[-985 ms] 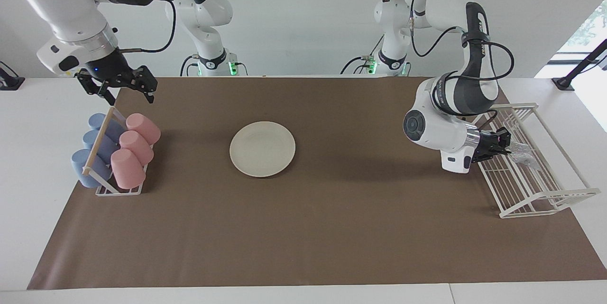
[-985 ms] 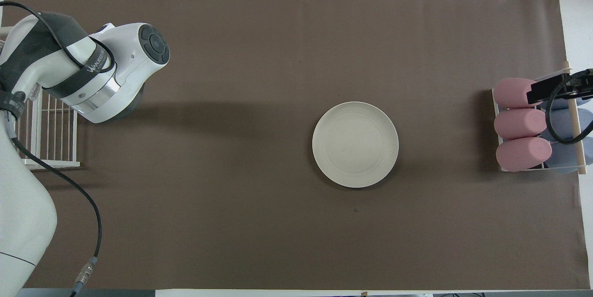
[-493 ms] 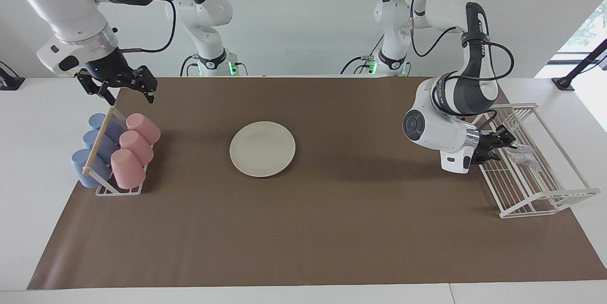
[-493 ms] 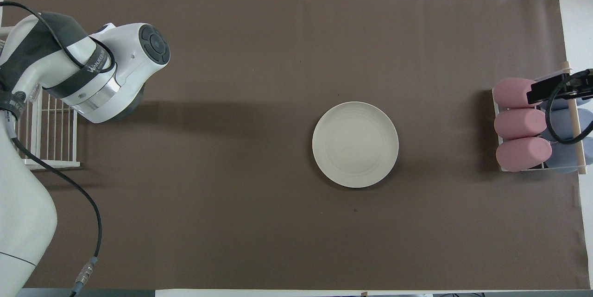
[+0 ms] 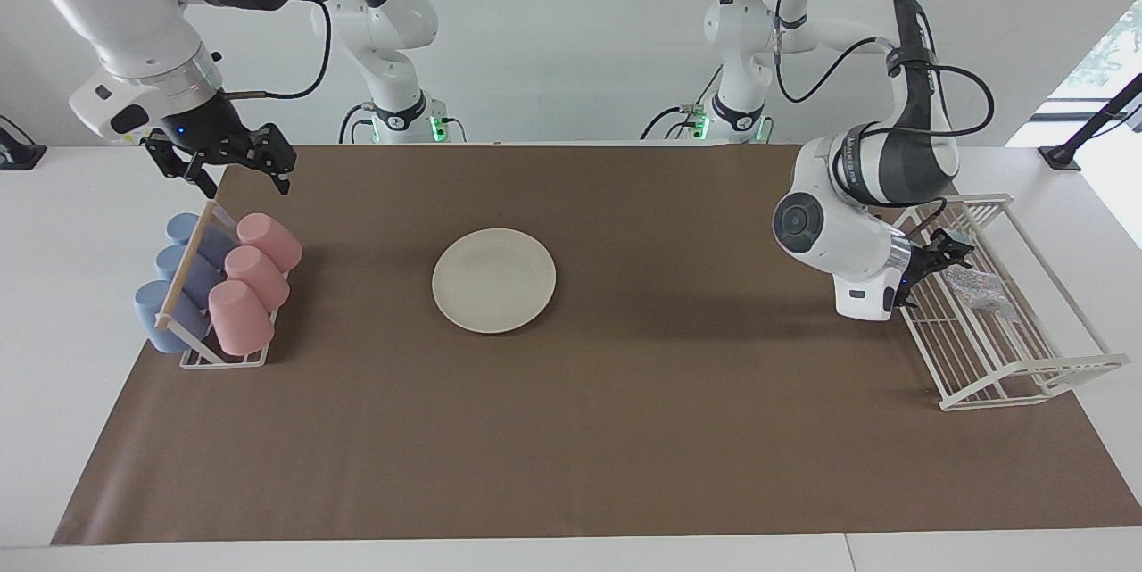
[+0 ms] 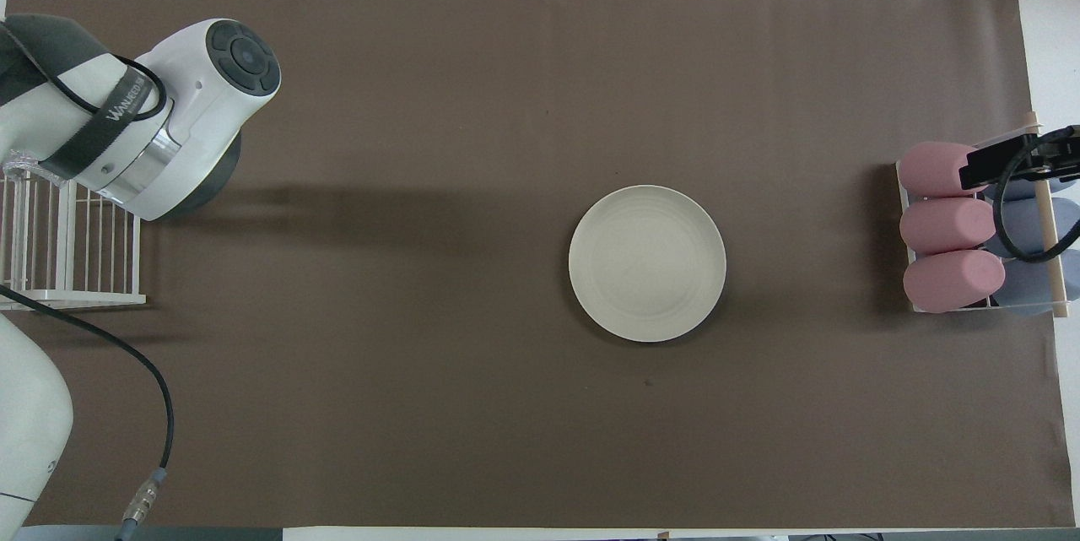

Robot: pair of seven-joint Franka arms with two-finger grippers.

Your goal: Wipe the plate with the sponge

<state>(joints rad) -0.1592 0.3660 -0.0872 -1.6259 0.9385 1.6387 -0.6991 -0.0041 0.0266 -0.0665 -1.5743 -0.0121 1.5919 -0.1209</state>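
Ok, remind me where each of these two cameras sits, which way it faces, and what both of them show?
Facing view: high across the table, looking at the robots; both arms show, left gripper at the wire rack by the sponge, right gripper waiting over the cup rack.
Overhead view: above the robots' end, looking steeply down; the left arm's wrist and the right gripper show.
Shared: plate, pink cups, both racks.

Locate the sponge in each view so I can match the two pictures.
Facing view: the sponge lies in the white wire rack at the left arm's end of the table, beside the left gripper.
Overhead view: the sponge is not visible; the left arm covers that part of the rack.
Shared landmark: the plate.
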